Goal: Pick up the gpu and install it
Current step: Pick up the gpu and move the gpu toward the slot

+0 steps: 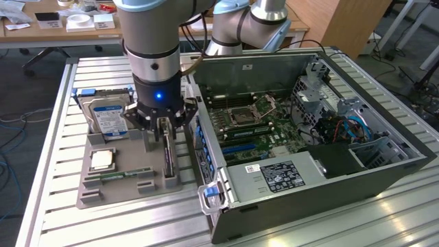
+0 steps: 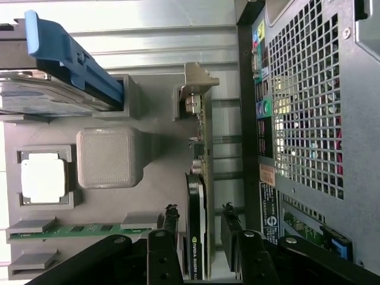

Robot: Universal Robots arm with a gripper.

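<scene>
Ribbed aluminium surface (image 1: pixel 103 226) bears the thin dark gpu card (image 2: pixel 196 249) with its silvery bracket, on edge in a grey plastic tray (image 1: pixel 116 191) and not yet lifted, the black end effector (image 2: pixel 199 209) straddling it with fingers apart and unclamped, while the open black computer case (image 1: pixel 309 200) at three o'clock has no card installed.

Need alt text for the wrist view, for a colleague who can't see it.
The gripper is open, its fingers straddling the gpu with a gap on each side; the card stands on edge in a grey tray. The tray also holds a hard drive, a processor and a memory stick, with the computer case alongside.
</scene>
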